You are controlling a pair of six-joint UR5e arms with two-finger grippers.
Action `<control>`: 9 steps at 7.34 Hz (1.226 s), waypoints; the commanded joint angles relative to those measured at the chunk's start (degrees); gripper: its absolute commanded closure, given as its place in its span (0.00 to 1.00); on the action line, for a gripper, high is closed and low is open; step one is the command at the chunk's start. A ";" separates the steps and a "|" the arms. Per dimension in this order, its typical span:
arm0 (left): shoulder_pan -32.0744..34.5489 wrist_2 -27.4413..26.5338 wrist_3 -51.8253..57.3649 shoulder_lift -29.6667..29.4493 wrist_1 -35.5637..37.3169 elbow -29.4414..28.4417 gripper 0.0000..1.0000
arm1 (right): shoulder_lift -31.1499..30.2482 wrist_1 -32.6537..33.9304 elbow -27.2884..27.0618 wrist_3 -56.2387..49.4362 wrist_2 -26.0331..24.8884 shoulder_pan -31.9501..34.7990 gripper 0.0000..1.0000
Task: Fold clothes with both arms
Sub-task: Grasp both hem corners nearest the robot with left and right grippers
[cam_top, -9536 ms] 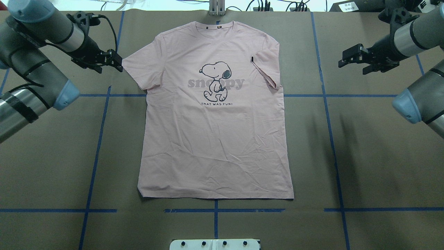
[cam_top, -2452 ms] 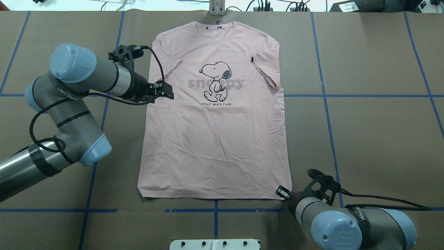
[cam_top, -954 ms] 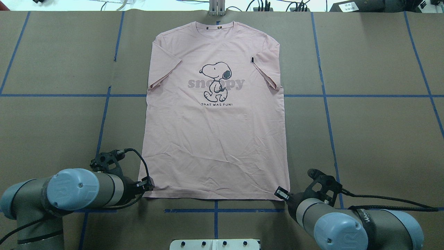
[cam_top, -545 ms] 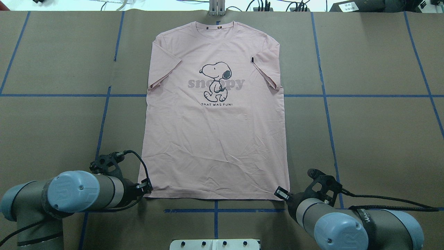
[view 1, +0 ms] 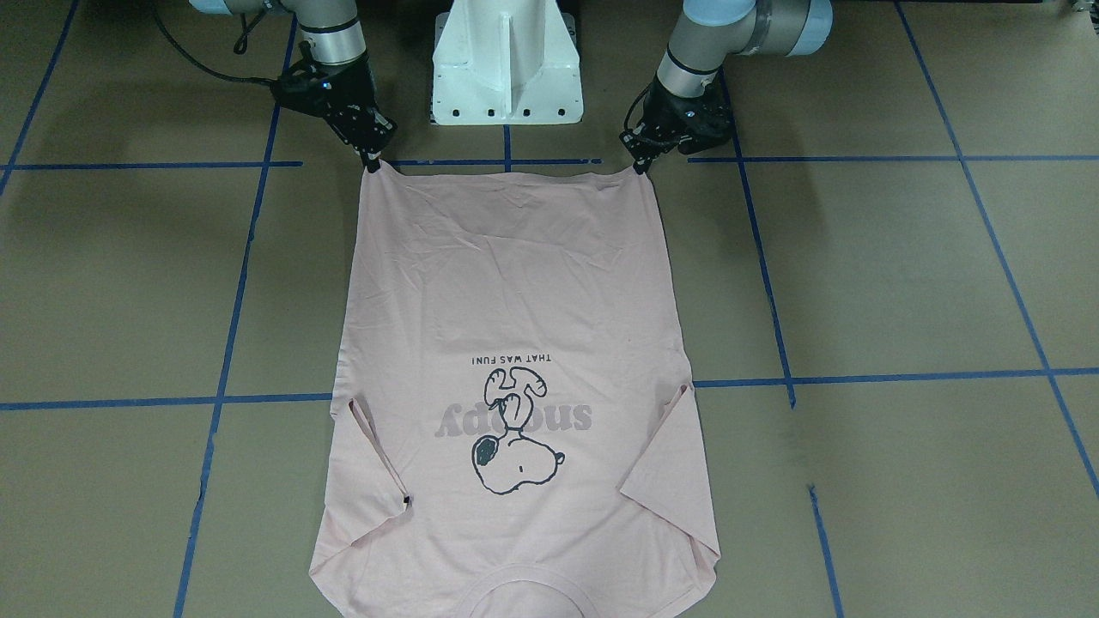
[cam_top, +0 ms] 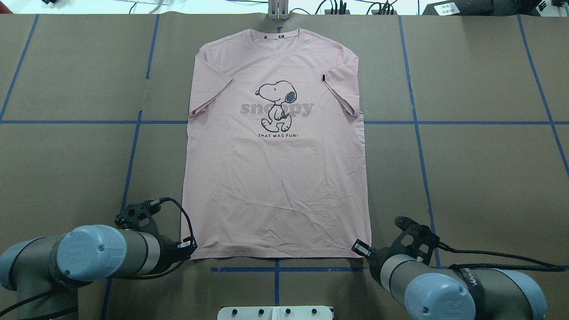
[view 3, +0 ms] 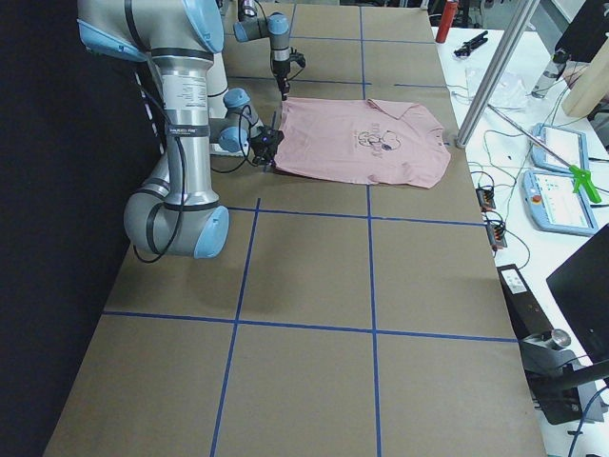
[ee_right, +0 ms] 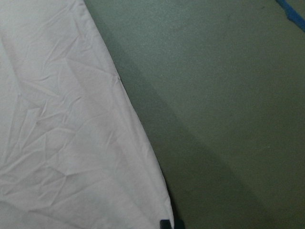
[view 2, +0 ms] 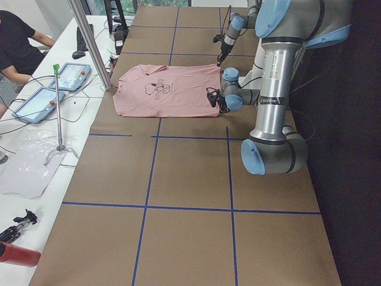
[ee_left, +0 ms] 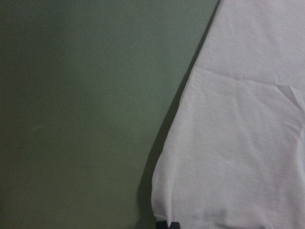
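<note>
T-shirt (cam_top: 275,178), pale pink, lies flat and front-up on the brown-papered desk (cam_top: 480,178). Seen from overhead, its hem is towards the robot at 6 o'clock and its collar at 12. Nearest in its print is a small black line (cam_top: 279,134) reading "THAT WAS FUN!". Just beyond it the grey word (cam_top: 249,108) "snoopy" runs behind a dark-outlined cartoon dog (cam_top: 273,91). A small black sleeve tag (cam_top: 323,77) sits at 1 o'clock, too small to read. Both sleeves are folded in over the body.

A white pedestal base (view 1: 506,60) stands at 6 o'clock between the two arms. Blue tape lines (cam_top: 418,146) cross the desk in a grid, and one passes just on the near side of the hem. A metal post (cam_top: 278,9) rises beyond the collar at 12 o'clock.

The left pincer (cam_top: 192,246) is closed on the hem corner at 7 o'clock, and the right pincer (cam_top: 358,247) is closed on the corner at 5 o'clock. In the front-facing view both corners are drawn into small peaks at the pincers, and the hem runs nearly straight between them. The left wrist view shows dark fingertips (ee_left: 167,224) right at the cloth's corner.
</note>
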State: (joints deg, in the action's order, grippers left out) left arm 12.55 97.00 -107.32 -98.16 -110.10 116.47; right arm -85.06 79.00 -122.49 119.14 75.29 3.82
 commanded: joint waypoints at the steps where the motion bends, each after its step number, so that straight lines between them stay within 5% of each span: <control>1: -4.36 -0.06 -3.15 0.16 8.53 8.37 1.00 | -8.39 0.01 -10.51 0.47 0.03 -4.67 1.00; 3: -4.90 0.47 -3.08 -0.62 15.59 15.43 1.00 | -10.57 0.01 -16.28 0.39 -0.06 -1.65 1.00; 5: 0.93 0.21 1.28 -2.72 15.79 14.40 1.00 | -6.72 0.01 -14.37 -6.59 3.86 8.43 1.00; 6: 7.16 0.21 6.71 -5.35 15.79 12.40 1.00 | -2.43 0.10 -10.70 -12.56 7.73 15.45 1.00; 9: 20.02 0.03 15.44 -18.43 15.01 -7.07 1.00 | 15.75 1.32 9.66 -21.46 15.92 30.24 1.00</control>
State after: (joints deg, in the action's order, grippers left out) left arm 27.31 97.04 -96.02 -111.49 -94.58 117.44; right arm -76.78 79.48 -121.44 102.39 88.14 28.14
